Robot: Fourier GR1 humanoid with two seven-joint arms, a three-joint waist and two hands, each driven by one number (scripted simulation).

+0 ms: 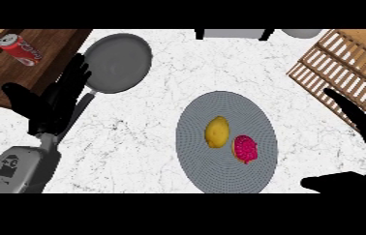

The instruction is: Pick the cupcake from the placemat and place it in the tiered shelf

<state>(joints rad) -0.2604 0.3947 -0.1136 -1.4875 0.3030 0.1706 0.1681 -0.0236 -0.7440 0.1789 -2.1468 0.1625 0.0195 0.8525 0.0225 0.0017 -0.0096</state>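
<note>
A cupcake with pink frosting (244, 148) lies on the round grey placemat (214, 173) in the middle right of the head view, just right of a yellow lemon (217, 131). The slatted wooden tiered shelf (336, 65) stands at the upper right. My right hand (342, 182) shows only partly at the right edge, a finger high by the shelf and the thumb low by the placemat, open and apart from the cupcake. At the left edge my left hand (53, 101) rests open, fingers up.
A grey frying pan (118, 62) lies at the upper left, its handle running down past my left hand. A red soda can (20, 49) stands on the wooden board (50, 38) in the top left corner. A grey object (229, 33) sits at the back edge.
</note>
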